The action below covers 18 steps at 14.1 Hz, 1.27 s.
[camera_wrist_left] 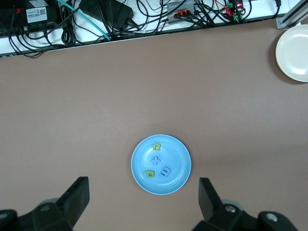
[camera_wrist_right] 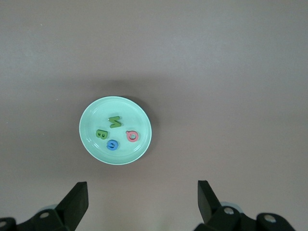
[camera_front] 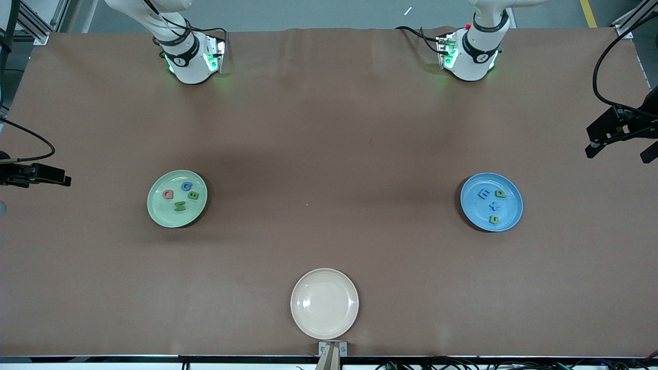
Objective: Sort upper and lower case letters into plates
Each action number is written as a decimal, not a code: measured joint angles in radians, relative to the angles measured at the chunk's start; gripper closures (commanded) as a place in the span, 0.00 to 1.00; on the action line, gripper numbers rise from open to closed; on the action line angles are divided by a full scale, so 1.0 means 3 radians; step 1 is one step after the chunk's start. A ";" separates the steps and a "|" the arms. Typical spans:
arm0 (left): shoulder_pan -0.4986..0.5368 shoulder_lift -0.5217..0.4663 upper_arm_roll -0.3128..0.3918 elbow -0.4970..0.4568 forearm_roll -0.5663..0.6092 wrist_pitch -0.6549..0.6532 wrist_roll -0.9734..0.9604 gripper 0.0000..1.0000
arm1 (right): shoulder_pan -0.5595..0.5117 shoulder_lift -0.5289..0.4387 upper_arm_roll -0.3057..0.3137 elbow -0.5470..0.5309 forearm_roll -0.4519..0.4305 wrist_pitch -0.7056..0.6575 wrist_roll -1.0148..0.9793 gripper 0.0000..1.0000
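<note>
The light green plate (camera_front: 154, 210) (camera_wrist_right: 89, 139) lies toward the right arm's end of the table and holds several letters: a pink one (camera_front: 168, 194), a blue one (camera_front: 187, 186) and two green ones (camera_front: 193, 195). The blue plate (camera_front: 509, 216) (camera_wrist_left: 179, 175) lies toward the left arm's end and holds several letters, two blue (camera_front: 483, 193) and two green (camera_front: 500, 193). My left gripper (camera_wrist_left: 143, 179) hangs open and empty high over the table by the blue plate. My right gripper (camera_wrist_right: 142, 183) hangs open and empty high over the table by the green plate.
A cream-white plate (camera_front: 324, 303) (camera_wrist_left: 294, 45) sits near the table's front edge at the middle, with nothing in it. My black grippers hang at both table ends (camera_front: 619, 126) (camera_front: 36, 173). Cables (camera_wrist_left: 106, 19) run along the front edge.
</note>
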<state>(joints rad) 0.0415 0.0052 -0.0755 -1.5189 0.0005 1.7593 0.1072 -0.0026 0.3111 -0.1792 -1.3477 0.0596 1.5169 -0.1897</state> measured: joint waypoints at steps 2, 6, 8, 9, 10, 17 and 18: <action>0.0000 0.0001 -0.0002 -0.0001 0.0000 -0.0001 0.0000 0.00 | -0.0002 0.0007 -0.0006 0.0000 0.0007 -0.0009 -0.0002 0.00; -0.0005 0.0001 -0.0011 -0.0001 0.0000 -0.0001 0.0000 0.00 | -0.0004 0.0009 -0.0011 -0.0001 -0.0010 -0.0020 -0.0013 0.00; -0.0005 0.0001 -0.0013 -0.0001 0.0000 -0.0001 0.0000 0.00 | -0.0003 0.0009 -0.0008 -0.0001 -0.0058 -0.0032 -0.0032 0.00; -0.0005 0.0001 -0.0013 -0.0001 0.0000 -0.0001 0.0000 0.00 | -0.0003 0.0006 -0.0006 -0.0002 -0.0068 -0.0053 -0.0038 0.00; -0.0006 0.0001 -0.0015 -0.0001 0.0000 -0.0001 0.0000 0.00 | -0.0002 -0.0006 -0.0006 -0.0008 -0.0070 -0.0071 -0.0042 0.00; -0.0013 0.0001 -0.0026 -0.0002 0.0000 -0.0006 0.0000 0.00 | 0.0022 -0.0485 0.0004 -0.0348 -0.0076 -0.0121 -0.0052 0.00; -0.0012 0.0001 -0.0026 -0.0002 0.0000 -0.0008 0.0000 0.00 | 0.0022 -0.0582 0.0005 -0.0412 -0.0097 -0.0126 -0.0052 0.00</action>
<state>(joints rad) 0.0378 0.0055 -0.0832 -1.5195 0.0005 1.7570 0.1072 0.0041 0.1365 -0.1778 -1.4714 0.0307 1.4789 -0.2053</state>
